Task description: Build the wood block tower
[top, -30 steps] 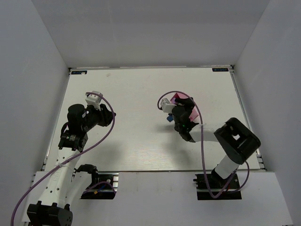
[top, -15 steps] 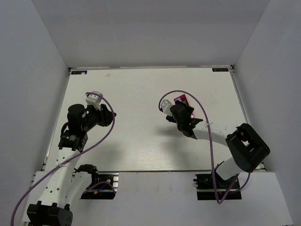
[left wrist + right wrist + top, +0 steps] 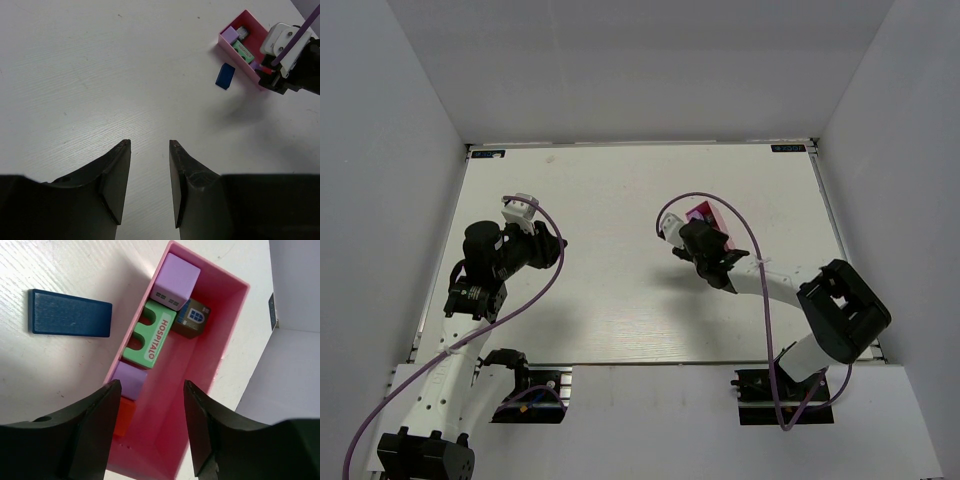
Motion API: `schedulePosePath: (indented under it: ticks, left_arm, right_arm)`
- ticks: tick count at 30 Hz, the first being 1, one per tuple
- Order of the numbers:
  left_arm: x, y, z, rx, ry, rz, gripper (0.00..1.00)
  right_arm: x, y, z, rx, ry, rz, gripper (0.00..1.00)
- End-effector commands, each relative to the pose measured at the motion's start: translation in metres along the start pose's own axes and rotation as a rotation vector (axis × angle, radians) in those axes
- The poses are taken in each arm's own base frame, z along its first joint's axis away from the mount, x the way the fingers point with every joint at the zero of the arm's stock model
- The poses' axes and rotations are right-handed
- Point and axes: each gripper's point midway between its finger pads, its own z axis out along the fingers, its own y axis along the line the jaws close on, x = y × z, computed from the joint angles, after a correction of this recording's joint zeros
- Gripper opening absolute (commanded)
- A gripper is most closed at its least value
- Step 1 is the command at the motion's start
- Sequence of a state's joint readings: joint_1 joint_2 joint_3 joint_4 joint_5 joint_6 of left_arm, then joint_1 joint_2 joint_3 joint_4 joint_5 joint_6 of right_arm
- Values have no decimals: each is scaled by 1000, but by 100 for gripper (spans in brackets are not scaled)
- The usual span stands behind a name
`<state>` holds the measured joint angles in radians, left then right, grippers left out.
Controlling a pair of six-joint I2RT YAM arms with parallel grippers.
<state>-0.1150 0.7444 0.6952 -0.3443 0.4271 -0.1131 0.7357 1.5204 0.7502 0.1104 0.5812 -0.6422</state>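
The right fingers (image 3: 95, 425) have slid over the pink tray (image 3: 200, 355), spread and empty, with the blue brick (image 3: 69, 320) lying on the bench (image 3: 30, 375) beside it, so no tower yet; the left fingers (image 3: 112, 175) wait apart, empty.

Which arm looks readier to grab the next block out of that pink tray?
Right. The right gripper hangs open directly over the pink tray and its blocks; the left gripper is far off across the table.
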Motion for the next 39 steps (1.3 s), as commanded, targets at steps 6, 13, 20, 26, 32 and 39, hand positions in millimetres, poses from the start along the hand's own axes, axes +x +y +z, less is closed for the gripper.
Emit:
schedulePosePath:
  ticks: [6,13,20,26,32,39]
  left_arm:
    - [-9,-2,-2,1,-20,11,47]
    - [-9,-2,-2,1,-20,11,47]
    - [-11,-3,-4,2,-28,15,47]
    - [-11,-3,-4,2,-28,15,47]
    - [-11,-3,-4,2,-28,15,47]
    - [-11,-3,-4,2,-28,15,47]
  right_arm:
    - [-4,12,5,3,2,-45,57]
    - [1,19,9,75,29,-184,55]
    - [10,8,9,241,77,-321,55]
    - [10,-3,11,300,98,-322,55]
    - [8,0,8,289,78,-355,55]
    - [4,8,4,196,44,-305,55]
